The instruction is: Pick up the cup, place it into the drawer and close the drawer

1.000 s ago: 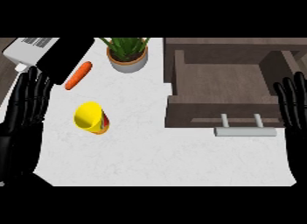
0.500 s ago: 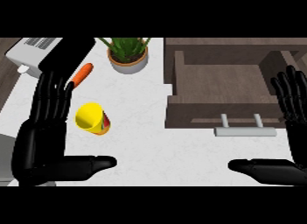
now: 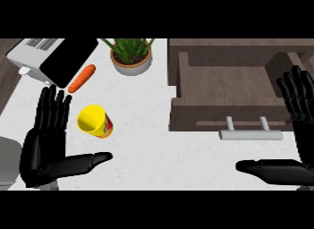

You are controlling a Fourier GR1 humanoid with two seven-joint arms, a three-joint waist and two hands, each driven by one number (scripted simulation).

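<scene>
Left robot hand (image 3: 44, 147) at lower left is spread flat beside the yellow cup (image 3: 94, 120), which stands upright on the surface (image 3: 159, 152). Right robot hand (image 3: 304, 134) is likewise spread at right, by the open drawer (image 3: 222, 91), nothing visible inside

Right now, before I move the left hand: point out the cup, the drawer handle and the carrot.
yellow cup (image 3: 93, 120), head view: on its open rim, cup standing upright on the counter.
drawer handle (image 3: 249, 133), head view: on the pale bar.
carrot (image 3: 82, 78), head view: on its orange middle.
</scene>
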